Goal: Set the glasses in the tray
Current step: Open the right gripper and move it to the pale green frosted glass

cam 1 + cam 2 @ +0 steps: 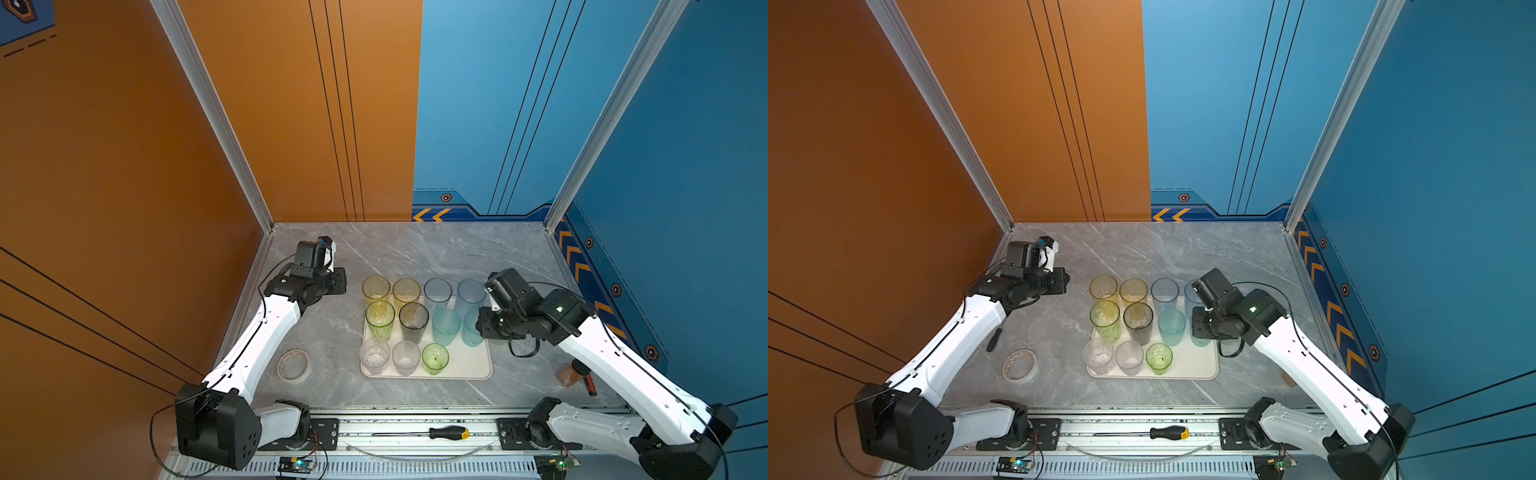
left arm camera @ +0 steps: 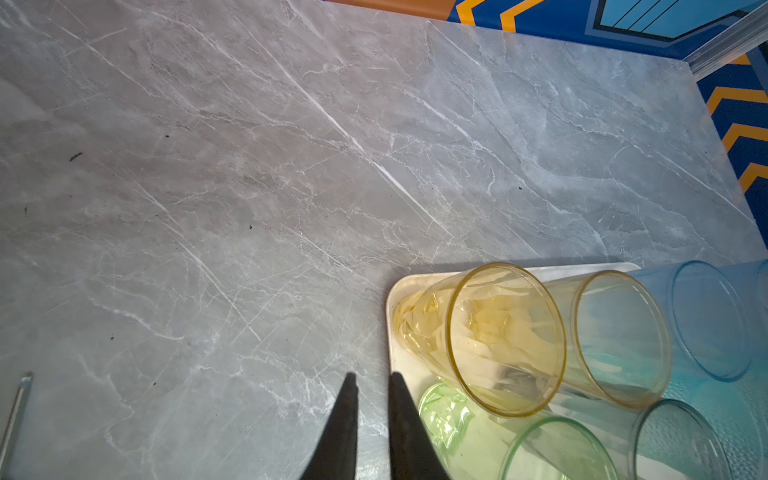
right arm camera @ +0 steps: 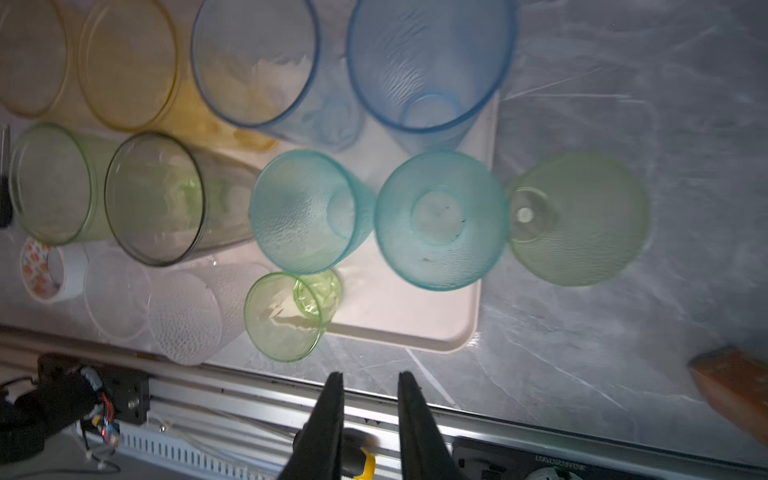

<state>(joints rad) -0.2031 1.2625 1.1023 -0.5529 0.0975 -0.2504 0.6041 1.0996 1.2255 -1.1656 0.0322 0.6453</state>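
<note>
Several glasses stand in rows on the cream tray [image 1: 469, 365]: yellow ones [image 1: 376, 286] and blue ones [image 1: 437, 289] at the back, a smoky grey one [image 1: 413, 320] and teal ones [image 1: 446, 326] in the middle, clear ones [image 1: 406, 356] and a short green one [image 1: 435, 357] in front. A pale green glass [image 3: 577, 220] stands on the table just off the tray's right edge, under my right arm. My right gripper [image 3: 372, 374] hovers above that side, jaws slightly apart and empty. Over bare table by the tray's far left corner [image 2: 390, 316], my left gripper [image 2: 374, 376] is also slightly open and holds nothing.
A tape roll [image 1: 294, 365] lies left of the tray, with a dark pen-like thing [image 1: 994, 338] under the left arm. A brown jar [image 1: 570, 374] sits at the front right. A screwdriver [image 1: 449, 433] lies on the front rail. Walls close the back and sides.
</note>
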